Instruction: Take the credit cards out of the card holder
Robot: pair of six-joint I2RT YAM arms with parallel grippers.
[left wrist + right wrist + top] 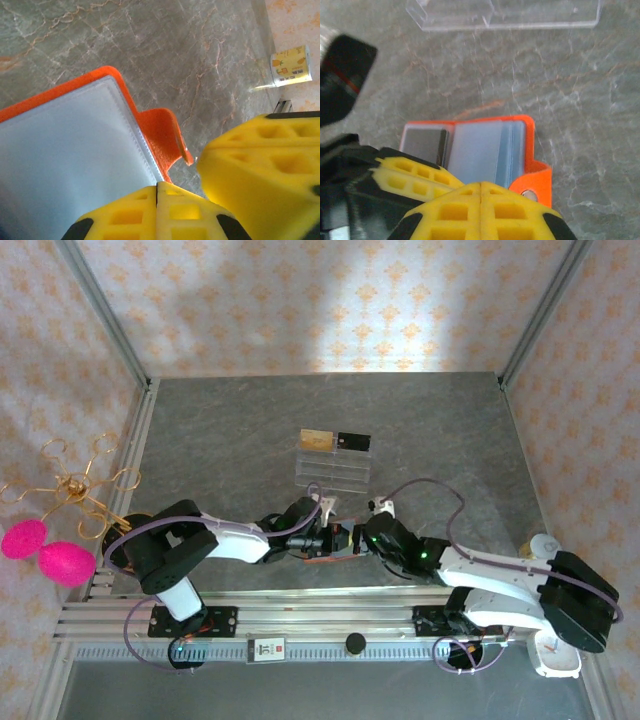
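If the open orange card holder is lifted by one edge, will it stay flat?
Probably not: the card holder has thin clear sleeves that look bendy. Its snap tab curls upward, so it seems soft. Being thin, it is likely light.

A clear rack (pixel 335 468) stands just beyond the left hand (pixel 345 540). 2 pink balls (pixel 65 562) sit far to its left.
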